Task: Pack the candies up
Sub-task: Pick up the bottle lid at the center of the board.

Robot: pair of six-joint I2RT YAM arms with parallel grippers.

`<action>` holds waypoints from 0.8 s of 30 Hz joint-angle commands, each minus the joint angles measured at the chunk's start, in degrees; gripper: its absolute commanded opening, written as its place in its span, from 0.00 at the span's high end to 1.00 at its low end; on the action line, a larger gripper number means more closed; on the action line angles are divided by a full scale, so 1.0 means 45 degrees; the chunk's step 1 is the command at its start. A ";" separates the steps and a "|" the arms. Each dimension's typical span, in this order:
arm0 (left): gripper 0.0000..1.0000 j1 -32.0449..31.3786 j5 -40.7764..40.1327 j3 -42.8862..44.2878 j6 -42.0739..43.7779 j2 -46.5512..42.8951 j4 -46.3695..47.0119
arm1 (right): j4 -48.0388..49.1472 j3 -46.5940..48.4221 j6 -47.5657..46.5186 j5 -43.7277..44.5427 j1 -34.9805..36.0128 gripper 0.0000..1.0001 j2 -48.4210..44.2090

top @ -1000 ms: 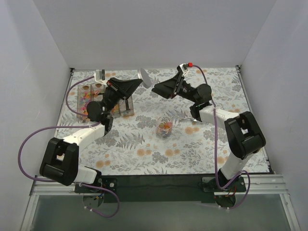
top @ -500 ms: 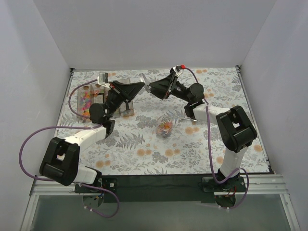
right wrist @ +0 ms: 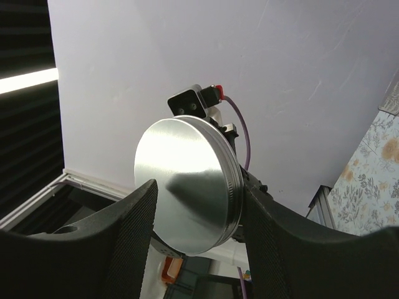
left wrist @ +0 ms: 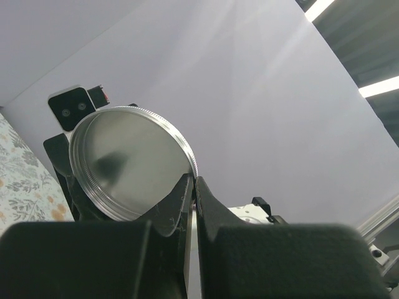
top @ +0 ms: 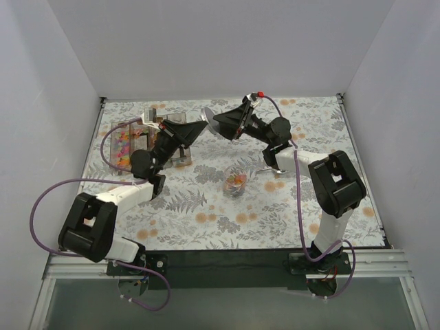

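Note:
A round metal lid [top: 208, 115] hangs in the air between both arms at the back of the table. My left gripper [top: 201, 124] is shut on its rim; in the left wrist view the fingertips pinch the edge [left wrist: 195, 184] of the lid [left wrist: 128, 162]. My right gripper [top: 217, 123] is closing around the same lid [right wrist: 181, 168]: one finger [right wrist: 249, 205] presses the rim, the other [right wrist: 146, 205] covers its lower left edge. Candies lie in a clear tray [top: 122, 143] at the left and in a small glass jar [top: 236, 181] mid-table.
A floral tablecloth [top: 206, 213] covers the table. A thin metal utensil [top: 267, 168] lies just right of the jar. White walls close in the back and both sides. Purple cables loop from both arms.
The right arm swung left to the lid and its jaws narrowed around it. The left gripper kept hold of the lid and moved slightly down.

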 commanded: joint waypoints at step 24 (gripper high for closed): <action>0.93 0.0440 -0.0221 -0.1750 -0.7238 0.0391 0.5751 | 0.5324 -0.0993 -0.0068 -0.0075 -0.0158 0.89 -0.1235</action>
